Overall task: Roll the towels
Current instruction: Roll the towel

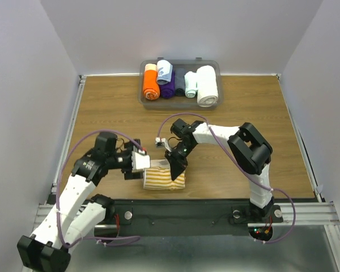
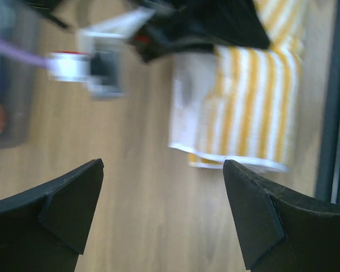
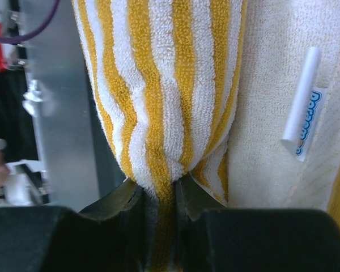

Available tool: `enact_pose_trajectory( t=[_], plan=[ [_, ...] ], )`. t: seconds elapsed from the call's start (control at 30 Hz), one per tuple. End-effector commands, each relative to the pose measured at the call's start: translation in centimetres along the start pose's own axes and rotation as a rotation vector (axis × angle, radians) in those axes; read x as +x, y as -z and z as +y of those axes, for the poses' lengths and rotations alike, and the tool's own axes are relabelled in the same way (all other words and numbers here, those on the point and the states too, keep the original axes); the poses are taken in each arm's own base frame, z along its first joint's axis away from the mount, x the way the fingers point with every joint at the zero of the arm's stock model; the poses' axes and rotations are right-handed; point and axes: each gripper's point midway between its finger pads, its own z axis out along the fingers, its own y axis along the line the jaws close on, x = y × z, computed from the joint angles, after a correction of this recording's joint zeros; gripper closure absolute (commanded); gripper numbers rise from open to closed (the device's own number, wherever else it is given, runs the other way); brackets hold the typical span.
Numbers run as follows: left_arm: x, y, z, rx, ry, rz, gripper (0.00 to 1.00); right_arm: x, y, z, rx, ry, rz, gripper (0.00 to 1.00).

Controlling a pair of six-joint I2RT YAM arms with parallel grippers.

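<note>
Right gripper (image 3: 158, 195) is found clamped on a pinched fold of the striped towel (image 3: 158, 85), with the cloth bunched between its closed jaws. Left gripper (image 2: 161, 170) is seen with its fingers apart and nothing between them, hovering just beside the towel's left end.

One wooden table (image 1: 243, 113) is recorded. One grey tray (image 1: 178, 106) is set at its far edge. The striped towel lies at the near edge, between the two arms and well apart from the tray. It is partly folded, with a plain cream side showing.

Six rolls are counted in the tray:
- one thick white roll (image 1: 207, 85);
- one orange roll (image 1: 151, 84);
- one purple roll (image 1: 168, 88);
- one dark roll (image 1: 180, 82);
- one small pale roll (image 1: 190, 84);
- one pale blue roll (image 1: 164, 71), lying on top of the others.

One white label (image 3: 305, 99) with blue lettering is noted on the cream side.

The step in hand is judged to be the turning-over of the held edge. It is best done with the edge carried level across the flat part, so that the stripes are kept parallel. The free end should be pinned by the empty gripper so that sliding is prevented. Release is advised only once the roll is seated on itself.
</note>
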Motion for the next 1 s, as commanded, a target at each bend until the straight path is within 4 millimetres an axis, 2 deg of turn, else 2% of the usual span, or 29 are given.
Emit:
enact_pose_trajectory(
  t=[0.0, 0.07, 0.1, 0.17, 0.23, 0.3, 0.33, 0.47, 0.5, 0.57, 0.73, 0.83, 0.97],
  plan=[
    [2.3, -1.0, -2.6, 0.03, -0.174, 0.086, 0.01, 4.0, -1.7, -1.7, -0.001, -0.185, 0.136, 0.99],
    [2.5, -1.5, -2.8, 0.026, -0.202, 0.104, 0.01, 3.9, -1.8, -1.9, -0.018, -0.23, 0.132, 0.99],
    [2.0, -2.2, -3.7, 0.069, -0.228, 0.094, 0.01, 4.2, -2.1, -2.3, -0.027, -0.256, 0.137, 0.99],
    [1.5, -3.0, -4.2, 0.097, -0.213, 0.093, 0.01, 3.9, -2.0, -2.7, -0.037, -0.287, 0.127, 0.99],
    [0.1, -3.9, -5.1, 0.138, -0.234, 0.069, 0.01, 4.0, -2.2, -3.3, -0.051, -0.323, 0.126, 0.99],
    [-0.2, -4.7, -6.0, 0.163, -0.192, 0.082, 0.01, 4.2, -2.2, -3.8, -0.059, -0.348, 0.124, 0.99],
    [-0.9, -5.3, -6.8, 0.177, -0.216, 0.076, 0.01, 4.2, -2.2, -4.0, -0.063, -0.351, 0.12, 0.99],
    [-1.2, -6.9, -8.6, 0.166, -0.192, 0.082, 0.01, 4.1, -2.2, -4.5, -0.053, -0.346, 0.126, 0.99],
    [-0.5, -7.2, -9.5, 0.18, -0.159, 0.101, 0.01, 4.1, -2.2, -4.7, -0.05, -0.343, 0.126, 0.99],
    [-0.3, -7.9, -9.3, 0.139, -0.143, 0.12, 0.01, 4.2, -2.1, -4.7, -0.039, -0.33, 0.13, 0.99],
    [2.0, -9.2, -8.8, 0.093, -0.139, 0.208, 0.01, 4.3, -1.7, -4.6, -0.02, -0.298, 0.135, 0.99],
    [3.7, -9.7, -9.3, 0.11, -0.137, 0.275, 0.03, 4.2, -1.3, -4.4, -0.01, -0.258, 0.136, 0.97],
    [4.5, -10.1, -10.3, 0.164, -0.13, 0.303, 0.24, 3.9, -1.0, -4.5, 0.006, -0.241, 0.14, 0.94]
  ],
)
